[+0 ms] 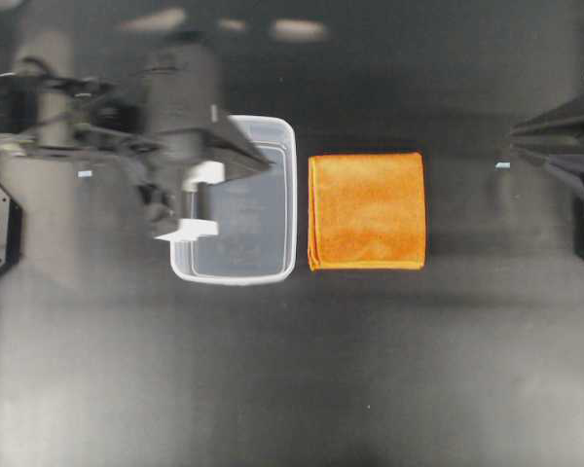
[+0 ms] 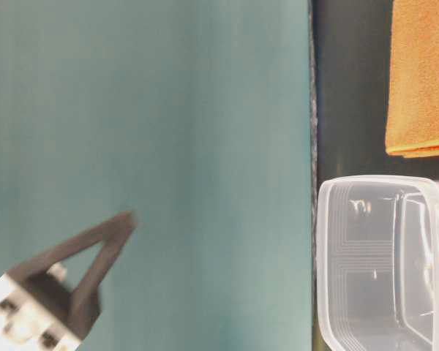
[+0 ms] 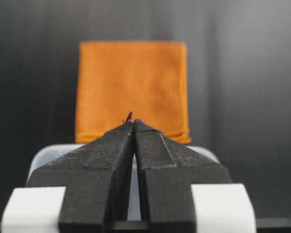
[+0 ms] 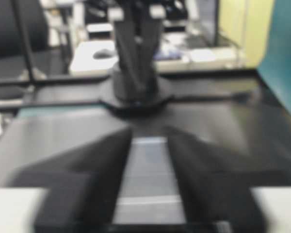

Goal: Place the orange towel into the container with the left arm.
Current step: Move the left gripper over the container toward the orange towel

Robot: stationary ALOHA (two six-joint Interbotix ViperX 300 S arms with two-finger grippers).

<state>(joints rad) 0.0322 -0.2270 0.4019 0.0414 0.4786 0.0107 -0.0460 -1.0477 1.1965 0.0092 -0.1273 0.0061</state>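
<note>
Black fingers of the left tool (image 3: 134, 127) fill the wrist view's foreground, clenched tip to tip on nothing. The overhead view shows it hanging over the container (image 1: 243, 255) at centre left. Just right, apart from the rim, the orange towel (image 1: 368, 210) lies folded flat on the table (image 1: 370, 370). At the right edge, the right tool's (image 4: 148, 141) fingers stand apart, released.

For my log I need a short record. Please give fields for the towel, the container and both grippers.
towel: orange, folded flat on the table, beside the container, untouched
container: clear, upright, nothing inside
left gripper: shut, empty, above the container, pointing at the towel
right gripper: open, empty, at the table's far side
task: not yet begun
</note>
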